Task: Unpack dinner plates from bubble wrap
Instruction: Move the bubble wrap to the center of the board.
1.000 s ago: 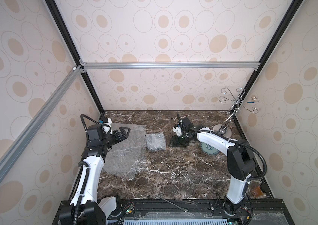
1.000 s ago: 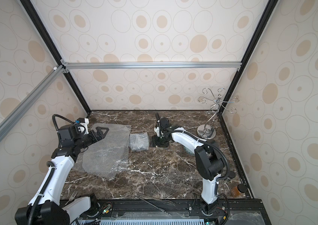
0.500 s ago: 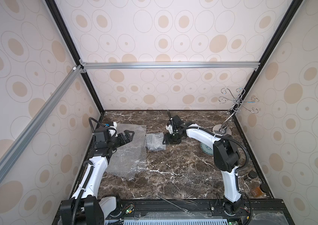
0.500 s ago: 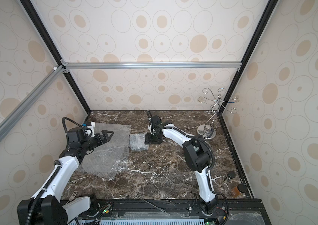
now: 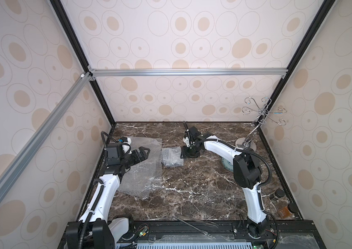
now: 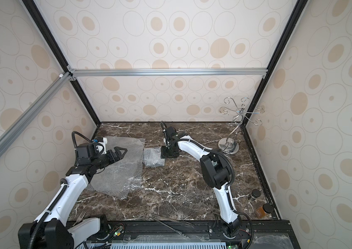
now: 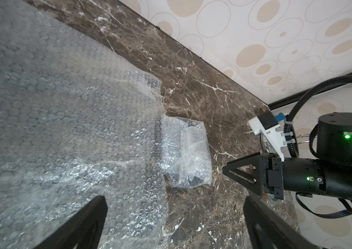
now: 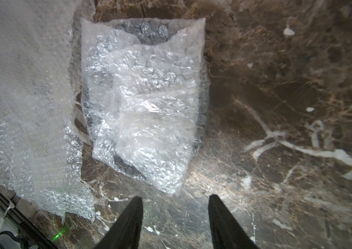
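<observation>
At nine o'clock on the counter (image 5: pixel 192 189), the left tool (image 5: pixel 143 153) hangs released, jaws wide, above a flat sheet of bubble wrap (image 5: pixel 142 172). A low pass could snag the sheet and shove it into the bundle (image 5: pixel 171 157). That bundle, just eleven o'clock of centre, is crumpled clear wrap folded over itself. At its three o'clock edge the right tool (image 8: pixel 175 197) stands part-open, grasping nothing. Too deep a pinch may flip the whole bundle. A pale plate (image 5: pixel 226 166) lies bare at three o'clock.

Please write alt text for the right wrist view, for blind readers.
A folded bubble wrap bundle lies on the marble table ahead of the right gripper, whose jaws are apart, empty. A larger sheet lies beside it.
</observation>
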`<state>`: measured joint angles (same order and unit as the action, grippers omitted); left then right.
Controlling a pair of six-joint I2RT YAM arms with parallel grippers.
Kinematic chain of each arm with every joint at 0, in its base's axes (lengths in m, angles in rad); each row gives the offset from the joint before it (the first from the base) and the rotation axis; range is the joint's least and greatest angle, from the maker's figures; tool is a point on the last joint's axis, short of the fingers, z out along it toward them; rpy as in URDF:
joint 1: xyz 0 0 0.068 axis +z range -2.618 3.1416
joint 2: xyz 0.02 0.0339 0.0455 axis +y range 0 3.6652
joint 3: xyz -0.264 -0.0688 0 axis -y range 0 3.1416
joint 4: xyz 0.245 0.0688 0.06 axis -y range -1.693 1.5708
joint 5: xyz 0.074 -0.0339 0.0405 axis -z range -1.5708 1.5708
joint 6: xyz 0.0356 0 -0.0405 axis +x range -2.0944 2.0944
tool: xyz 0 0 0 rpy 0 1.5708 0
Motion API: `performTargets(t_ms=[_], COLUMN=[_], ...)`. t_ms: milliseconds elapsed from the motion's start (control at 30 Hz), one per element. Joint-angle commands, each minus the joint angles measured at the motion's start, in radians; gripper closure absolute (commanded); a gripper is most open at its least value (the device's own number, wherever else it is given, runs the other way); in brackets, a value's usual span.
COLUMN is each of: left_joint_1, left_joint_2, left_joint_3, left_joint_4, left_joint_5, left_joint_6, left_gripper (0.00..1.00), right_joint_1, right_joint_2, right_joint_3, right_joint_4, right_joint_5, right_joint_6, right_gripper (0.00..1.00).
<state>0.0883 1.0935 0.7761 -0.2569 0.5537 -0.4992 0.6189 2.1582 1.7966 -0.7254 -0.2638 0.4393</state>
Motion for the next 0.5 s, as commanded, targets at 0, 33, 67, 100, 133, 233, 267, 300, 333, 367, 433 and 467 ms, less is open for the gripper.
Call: performTargets(t_ms=[0,33,67,100,133,233,267,300,333,367,433,467], left_joint_1=[-0.006,-0.006,-0.006,-0.006,-0.007,-0.008,-0.013,-0.02,-0.029,-0.03,-0.034,-0.043], left_joint_2=[-0.04,-0.046,-0.046,-0.042,-0.034,-0.004,0.003,0.007,0.004,0.002,0.021,0.032], left_joint_3=[0.061,0.071,0.084,0.096,0.1,0.075,0.062,0.056,0.053,0.049,0.063,0.071], left_joint_4=[-0.071,-0.086,-0.11,-0.124,-0.128,-0.094,-0.078,-0.068,-0.065,-0.062,-0.073,-0.077], left_joint_5=[-0.016,-0.009,-0.017,-0.012,0.0,0.087,0.113,0.122,0.102,0.084,0.108,0.105], left_joint_6=[0.046,0.054,0.052,0.058,0.063,0.039,0.025,0.021,0.028,0.03,0.042,0.039], left_gripper=[0.23,0.73,0.94,0.84,0.69,0.01,0.01,0.01,0.01,0.01,0.01,0.01], right_joint_1=[0.007,0.007,0.007,0.007,0.008,0.009,0.009,0.008,0.008,0.009,0.011,0.012], right_joint_2=[-0.008,-0.009,-0.01,-0.011,-0.011,-0.02,-0.022,-0.022,-0.02,-0.018,-0.014,-0.011], right_joint_3=[-0.016,-0.023,-0.032,-0.042,-0.05,-0.076,-0.081,-0.084,-0.084,-0.084,-0.081,-0.08], right_joint_4=[-0.033,-0.033,-0.032,-0.032,-0.032,-0.021,-0.018,-0.019,-0.018,-0.02,-0.024,-0.029], right_joint_5=[0.03,0.035,0.038,0.04,0.041,0.047,0.051,0.056,0.059,0.057,0.061,0.065], right_joint_6=[0.0,0.005,0.01,0.017,0.022,0.038,0.042,0.046,0.052,0.056,0.061,0.063], right_gripper=[0.49,0.49,0.5,0.5,0.5,0.5,0.5,0.5,0.51,0.51,0.51,0.51])
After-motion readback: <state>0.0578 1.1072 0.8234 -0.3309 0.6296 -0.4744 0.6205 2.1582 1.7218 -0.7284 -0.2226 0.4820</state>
